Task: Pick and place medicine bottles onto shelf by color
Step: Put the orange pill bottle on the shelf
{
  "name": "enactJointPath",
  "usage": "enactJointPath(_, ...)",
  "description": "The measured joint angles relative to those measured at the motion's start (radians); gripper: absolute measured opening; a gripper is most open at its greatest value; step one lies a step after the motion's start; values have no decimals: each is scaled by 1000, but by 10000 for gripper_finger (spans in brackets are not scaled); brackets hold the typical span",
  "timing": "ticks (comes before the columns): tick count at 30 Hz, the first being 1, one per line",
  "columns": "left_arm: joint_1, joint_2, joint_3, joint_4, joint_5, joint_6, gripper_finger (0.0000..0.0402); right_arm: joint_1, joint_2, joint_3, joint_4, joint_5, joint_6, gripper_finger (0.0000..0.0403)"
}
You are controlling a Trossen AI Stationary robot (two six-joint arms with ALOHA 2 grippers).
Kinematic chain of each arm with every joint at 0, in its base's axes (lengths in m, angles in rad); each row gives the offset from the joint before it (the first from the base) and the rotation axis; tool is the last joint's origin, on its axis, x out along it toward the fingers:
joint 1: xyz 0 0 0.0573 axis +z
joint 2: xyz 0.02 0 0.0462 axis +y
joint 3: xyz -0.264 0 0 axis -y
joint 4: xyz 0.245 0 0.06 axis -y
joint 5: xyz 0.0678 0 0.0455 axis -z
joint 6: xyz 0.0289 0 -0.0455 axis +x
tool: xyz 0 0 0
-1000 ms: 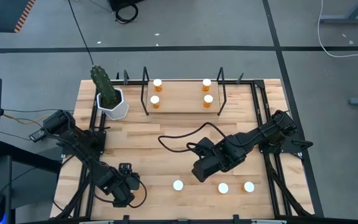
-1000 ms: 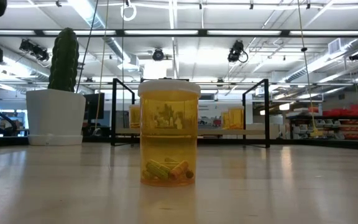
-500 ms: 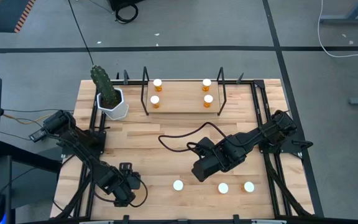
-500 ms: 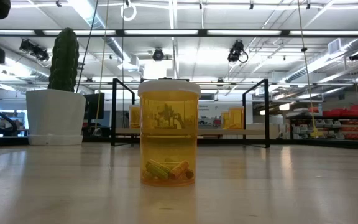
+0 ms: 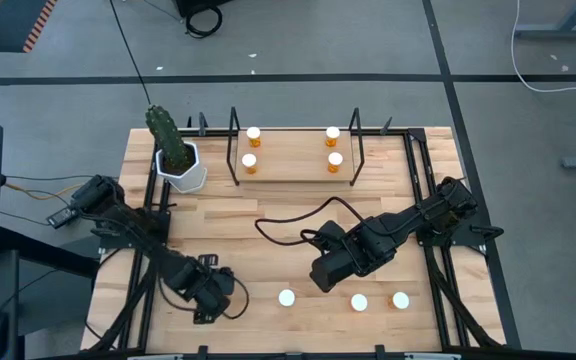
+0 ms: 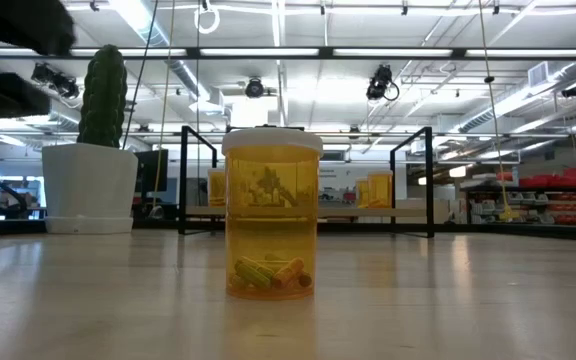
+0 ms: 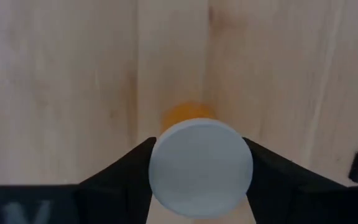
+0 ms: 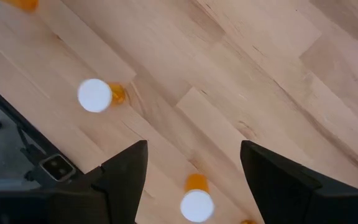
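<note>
From the right wrist, the right gripper point(image 8: 193, 163) hung over the wooden table point(image 8: 253, 81) with its two dark fingers point(image 8: 124, 177) spread wide, gripping nothing. One white-capped medicine bottle point(image 8: 196, 202) stood between them. Another bottle point(image 8: 97, 95) stood out beyond one finger, well apart.

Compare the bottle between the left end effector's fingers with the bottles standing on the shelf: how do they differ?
The bottle at the left end effector is held just over the bare table near its front edge, with dark fingers at both sides of its white cap; the four shelf bottles stand on the shelf at the back, in two pairs, with no end effector near. All are amber with white caps.
</note>
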Motion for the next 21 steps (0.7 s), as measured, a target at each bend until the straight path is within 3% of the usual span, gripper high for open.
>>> enactJointPath(6,139,0,51,-108,38,159,229,1,-6,-1,-43,-50,-50,264)
enactJointPath(12,310,0,173,-187,38,386,206,12,-72,1,-44,-54,-16,264)
enactJointPath(21,632,0,353,-242,16,629,228,19,-234,2,-45,89,57,264)
